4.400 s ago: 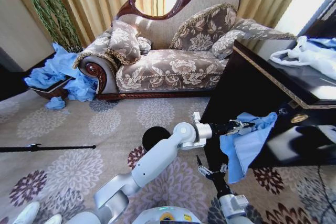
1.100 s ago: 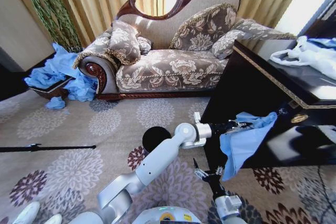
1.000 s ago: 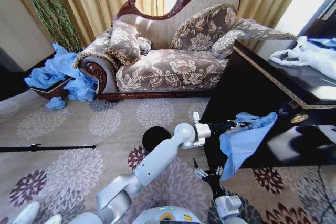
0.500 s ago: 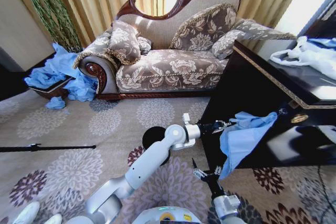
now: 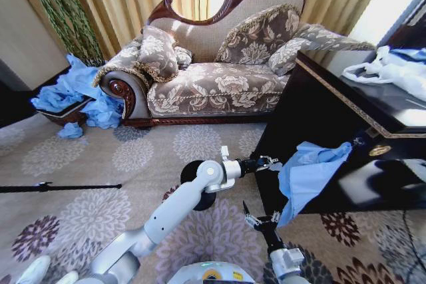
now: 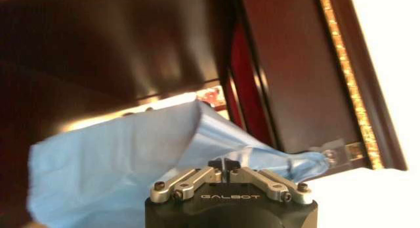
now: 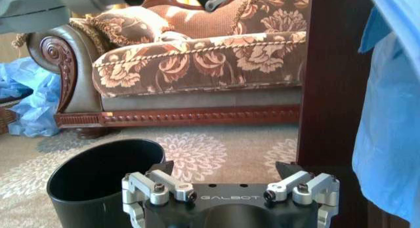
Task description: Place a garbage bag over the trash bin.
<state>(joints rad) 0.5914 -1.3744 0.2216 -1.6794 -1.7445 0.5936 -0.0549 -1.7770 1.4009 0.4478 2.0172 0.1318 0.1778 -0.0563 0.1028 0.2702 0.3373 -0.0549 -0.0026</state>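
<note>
The light-blue garbage bag [image 5: 307, 174] hangs wrinkled over the front edge of the black cabinet [image 5: 346, 108]. My left gripper [image 5: 268, 162] reaches across to the bag's near edge, and its fingers are shut on a pinched fold of the garbage bag [image 6: 125, 159], seen close up in the left wrist view with the left gripper [image 6: 225, 165] at the bottom. The small black trash bin [image 5: 191, 172] stands on the carpet, partly hidden behind my left forearm. My right gripper [image 5: 261, 220] hovers low near the cabinet's base, open. In the right wrist view the trash bin [image 7: 98, 176] stands just beyond the right gripper [image 7: 225, 168].
A patterned sofa [image 5: 213, 78] lines the back. A wicker basket [image 5: 63, 116] heaped with blue sheets sits at its left end. White plastic bags [image 5: 393, 68] lie on the cabinet top. A black rod [image 5: 60, 187] lies on the carpet at left.
My left gripper has drawn back from over the cabinet edge toward the bin, stretching a corner of the bag after it. The right gripper has sunk slightly and otherwise stayed put.
</note>
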